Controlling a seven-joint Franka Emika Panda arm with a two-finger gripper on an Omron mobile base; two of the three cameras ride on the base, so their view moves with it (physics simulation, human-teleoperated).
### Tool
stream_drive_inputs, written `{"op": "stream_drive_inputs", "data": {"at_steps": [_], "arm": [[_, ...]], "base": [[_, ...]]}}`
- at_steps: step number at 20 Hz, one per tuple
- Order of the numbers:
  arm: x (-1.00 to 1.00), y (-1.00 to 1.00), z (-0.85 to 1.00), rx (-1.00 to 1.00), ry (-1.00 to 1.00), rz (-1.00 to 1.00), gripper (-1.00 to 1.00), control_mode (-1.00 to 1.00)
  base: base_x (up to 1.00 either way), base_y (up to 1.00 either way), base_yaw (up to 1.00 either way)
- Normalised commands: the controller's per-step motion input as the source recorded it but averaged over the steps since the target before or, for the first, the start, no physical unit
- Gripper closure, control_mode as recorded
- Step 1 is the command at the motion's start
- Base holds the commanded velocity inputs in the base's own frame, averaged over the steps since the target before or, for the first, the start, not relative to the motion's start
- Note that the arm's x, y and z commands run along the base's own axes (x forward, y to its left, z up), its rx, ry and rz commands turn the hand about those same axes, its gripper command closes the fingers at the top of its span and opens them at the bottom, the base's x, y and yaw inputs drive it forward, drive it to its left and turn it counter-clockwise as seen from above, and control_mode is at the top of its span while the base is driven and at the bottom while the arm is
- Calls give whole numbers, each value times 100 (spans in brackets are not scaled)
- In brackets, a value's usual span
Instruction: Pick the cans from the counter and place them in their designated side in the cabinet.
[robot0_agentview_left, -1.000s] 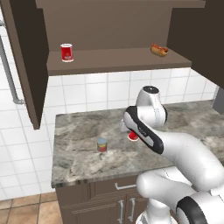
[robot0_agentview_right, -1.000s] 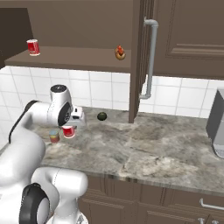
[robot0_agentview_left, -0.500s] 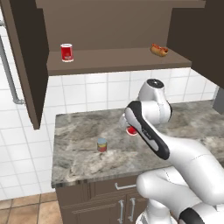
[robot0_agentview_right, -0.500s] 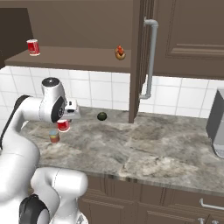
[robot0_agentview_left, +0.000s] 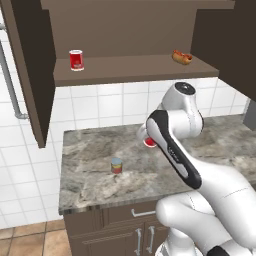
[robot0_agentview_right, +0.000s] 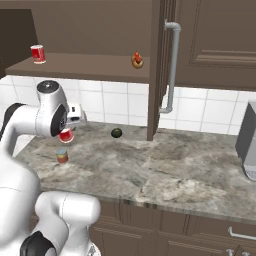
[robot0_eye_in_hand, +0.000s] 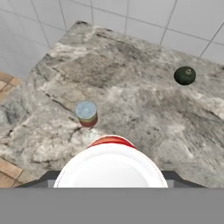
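Gripper (robot0_agentview_right: 66, 134) clamped on red can (robot0_agentview_right: 65, 135), lifted over counter (robot0_agentview_right: 165, 170) | step: carry | next: raise to cabinet (robot0_agentview_left: 125, 67) shelf, left side by other red can (robot0_agentview_left: 76, 59)

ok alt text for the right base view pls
The white arm's gripper holds a red can above the marbled counter, over a shorter can. Another red can stands on the cabinet shelf.

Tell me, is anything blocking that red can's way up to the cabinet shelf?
Nothing visible does. The red can hangs in the fingers above the counter, and the shelf is open-fronted, bare between another red can and a hot dog.
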Motion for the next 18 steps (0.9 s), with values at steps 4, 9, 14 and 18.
{"op": "stream_drive_inputs", "data": {"at_steps": [4, 9, 14, 18], "arm": [[-16, 10, 45, 0, -13, 7, 100, -100], [-9, 11, 42, 0, -12, 6, 100, -100], [-6, 7, 41, 0, -13, 4, 100, -100], [-14, 5, 42, 0, -11, 2, 100, -100]], "base": [[0, 0, 0], [0, 0, 0], [0, 0, 0], [0, 0, 0]]}}
